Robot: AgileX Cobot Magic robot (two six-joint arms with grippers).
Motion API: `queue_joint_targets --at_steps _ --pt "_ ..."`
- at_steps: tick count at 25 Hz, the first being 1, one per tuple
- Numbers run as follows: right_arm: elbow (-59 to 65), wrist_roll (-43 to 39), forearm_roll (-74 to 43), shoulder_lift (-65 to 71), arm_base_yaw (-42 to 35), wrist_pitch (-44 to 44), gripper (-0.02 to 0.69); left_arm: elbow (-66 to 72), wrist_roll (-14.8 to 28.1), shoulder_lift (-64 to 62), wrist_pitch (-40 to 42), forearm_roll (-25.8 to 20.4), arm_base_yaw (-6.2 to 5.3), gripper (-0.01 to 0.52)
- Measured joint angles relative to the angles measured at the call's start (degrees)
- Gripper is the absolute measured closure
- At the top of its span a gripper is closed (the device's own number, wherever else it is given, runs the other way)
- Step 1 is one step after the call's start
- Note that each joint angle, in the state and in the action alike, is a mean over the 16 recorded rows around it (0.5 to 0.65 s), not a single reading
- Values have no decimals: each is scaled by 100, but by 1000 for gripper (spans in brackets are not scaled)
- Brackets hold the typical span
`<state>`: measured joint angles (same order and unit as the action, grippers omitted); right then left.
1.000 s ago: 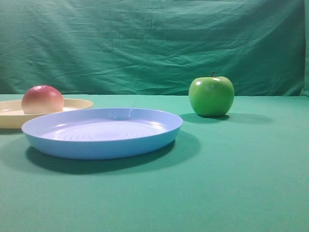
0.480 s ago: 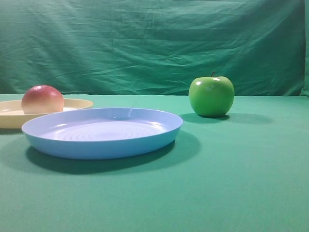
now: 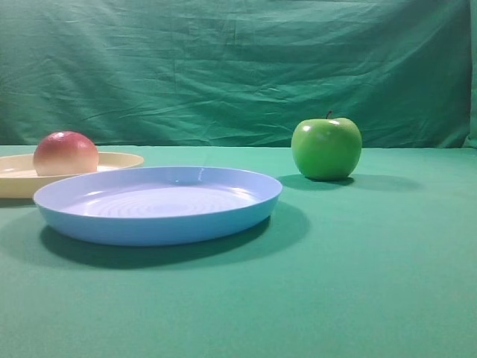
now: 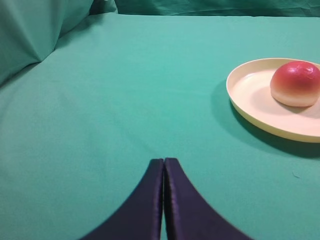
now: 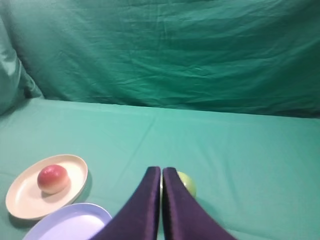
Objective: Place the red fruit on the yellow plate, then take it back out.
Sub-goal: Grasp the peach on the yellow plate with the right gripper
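A green cloth covers the surface (image 3: 387,283) and hangs as a backdrop (image 3: 238,67) behind it. The largest object is the light blue plate (image 3: 158,203) near the front, empty. Just behind it on the left lies the yellow plate (image 4: 255,102), and the red fruit (image 4: 296,83) sits on it, toward one side of the dish and resting on its flat floor. So the placing half of the task looks done, and taking the fruit back out is what remains. The green apple (image 3: 326,148) stands well apart on the right, untouched.

Both grippers are away from the fruit. The left gripper (image 4: 164,162) has its dark fingers (image 4: 145,200) pressed together, holding nothing, with the yellow plate ahead and to its right. The right gripper (image 5: 161,171) is likewise closed and empty, high above the apple.

The fruit looks smooth, round and probably light, so it may roll or slip. Fingers should open wide and close across its widest middle, from above, clear of the plate's low rim
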<state>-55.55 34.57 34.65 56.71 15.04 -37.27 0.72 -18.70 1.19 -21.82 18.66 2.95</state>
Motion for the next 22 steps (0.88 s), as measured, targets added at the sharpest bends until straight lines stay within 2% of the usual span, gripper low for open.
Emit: queue_joint_targets --at_steps 15,19,22 --pt "-3029 204 -535 4212 1677 -286 658 0 0 0 0 0 0 514" --pt "-3884 295 -582 5166 2030 -273 607 0 0 0 0 0 0 514" --pt "-4462 386 -592 5784 2257 -202 525 0 0 0 0 0 0 514"
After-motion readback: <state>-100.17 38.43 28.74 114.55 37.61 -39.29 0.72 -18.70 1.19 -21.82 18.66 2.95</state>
